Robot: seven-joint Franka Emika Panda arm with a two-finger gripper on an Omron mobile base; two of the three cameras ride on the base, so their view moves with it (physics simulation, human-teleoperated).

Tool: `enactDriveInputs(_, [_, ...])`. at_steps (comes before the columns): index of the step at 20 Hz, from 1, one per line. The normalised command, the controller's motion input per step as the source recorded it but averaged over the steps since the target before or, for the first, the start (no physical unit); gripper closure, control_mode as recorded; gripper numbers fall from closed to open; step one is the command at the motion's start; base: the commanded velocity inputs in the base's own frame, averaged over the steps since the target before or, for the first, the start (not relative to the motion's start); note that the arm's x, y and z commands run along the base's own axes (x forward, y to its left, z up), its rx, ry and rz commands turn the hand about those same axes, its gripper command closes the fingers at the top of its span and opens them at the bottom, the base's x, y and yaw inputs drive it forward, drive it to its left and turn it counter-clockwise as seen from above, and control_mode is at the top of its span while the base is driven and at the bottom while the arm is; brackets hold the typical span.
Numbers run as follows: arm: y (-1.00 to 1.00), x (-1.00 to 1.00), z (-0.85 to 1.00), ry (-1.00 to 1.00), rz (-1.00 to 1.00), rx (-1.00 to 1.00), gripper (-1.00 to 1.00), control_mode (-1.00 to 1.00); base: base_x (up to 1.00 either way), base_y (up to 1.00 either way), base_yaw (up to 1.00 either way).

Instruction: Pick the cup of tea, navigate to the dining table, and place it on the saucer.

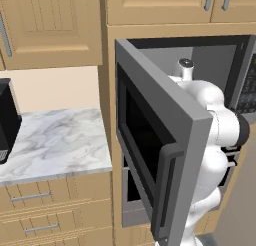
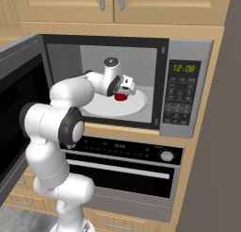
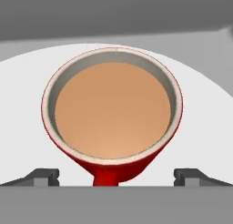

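Inside the microwave [image 2: 188, 85], on its white turntable [image 2: 136, 106], stands the cup [image 3: 111, 114]: red outside, pale grey inside, filled with light brown tea. The end effector [image 3: 116, 177] hangs over the cup, fingers [image 3: 43, 176] spread wide on either side, not touching it.

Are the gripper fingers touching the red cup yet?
Apart. In the hand view both fingertips sit wide of the cup, with white turntable showing between each and the cup.

Around the end effector [image 2: 126, 90] stands a grey microwave [image 2: 187, 92], its door [image 1: 150, 140] swung open, an oven [image 2: 123, 172] below it, wooden cupboards [image 2: 167, 4] above.
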Motion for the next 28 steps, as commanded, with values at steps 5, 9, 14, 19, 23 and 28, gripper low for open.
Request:
enactDriveInputs(5, [0.00,0.17,-0.16,0.00,0.00,0.00,-1.00,-1.00,0.00,0.00,0.00])
enactDriveInputs(9, [0.00,0.05,-0.20,0.00,0.00,0.00,-1.00,-1.00,0.00,0.00,0.00])
enactDriveInputs(14, [0.00,0.02,-0.05,0.00,0.00,0.00,-1.00,-1.00,0.00,0.00,0.00])
enactDriveInputs(19, [0.00,0.00,0.00,0.00,0.00,0.00,1.00,-1.00,0.00,0.00,0.00])
enactDriveInputs(23, [0.00,0.00,0.00,0.00,0.00,0.00,1.00,-1.00,0.00,0.00,0.00])
enactDriveInputs(28, [0.00,0.00,0.00,0.00,0.00,0.00,1.00,-1.00,0.00,0.00,0.00])
